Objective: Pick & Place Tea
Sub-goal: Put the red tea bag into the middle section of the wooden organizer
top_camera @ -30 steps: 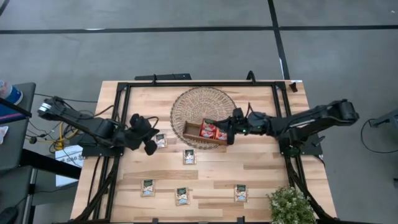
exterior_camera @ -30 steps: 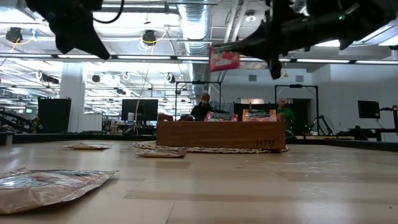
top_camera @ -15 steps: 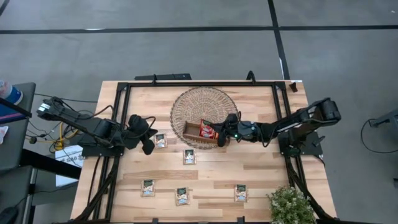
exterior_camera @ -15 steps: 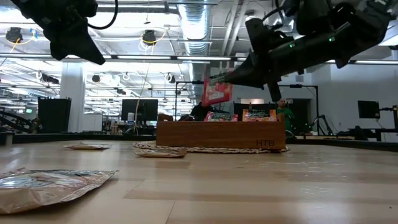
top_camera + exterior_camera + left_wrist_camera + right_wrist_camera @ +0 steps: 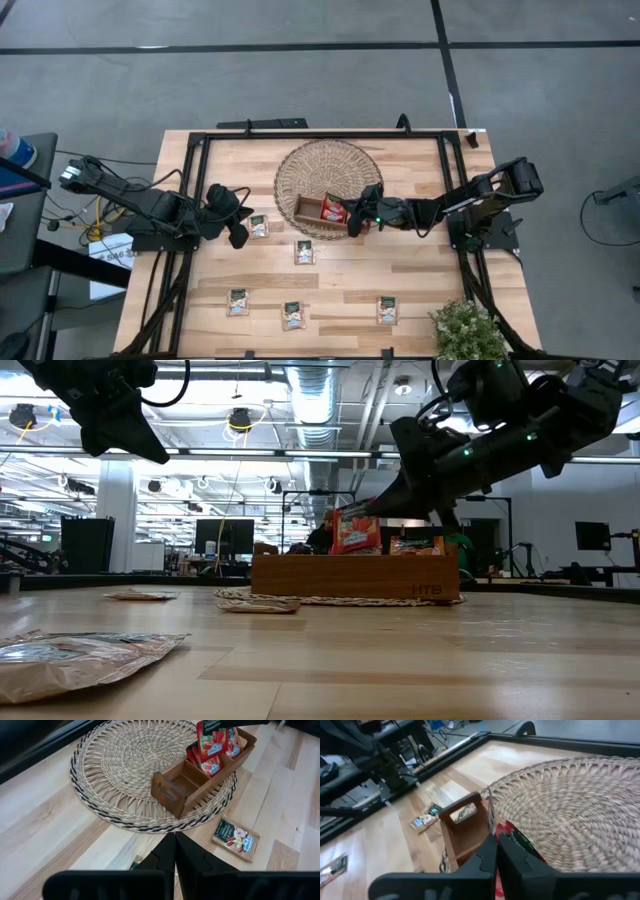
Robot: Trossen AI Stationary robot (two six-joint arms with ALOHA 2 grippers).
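I keep the right gripper (image 5: 352,217) with its jaws pinched on a red tea sachet (image 5: 211,739), upright over the wooden tray (image 5: 172,795) to slide it in, while the left gripper (image 5: 241,233), jaws closed and empty, waits near sachets on the counter (image 5: 420,270).

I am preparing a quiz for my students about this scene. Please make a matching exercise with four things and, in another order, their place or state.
Things:
1. red tea sachet
2. wooden tray
3. plant
4. left end effector

Places or states:
A. on the woven mat
B. shut and empty, above the table's left part
C. held by the right end effector, over the tray
D. at the table's near right corner

Pairs: 1-C, 2-A, 3-D, 4-B
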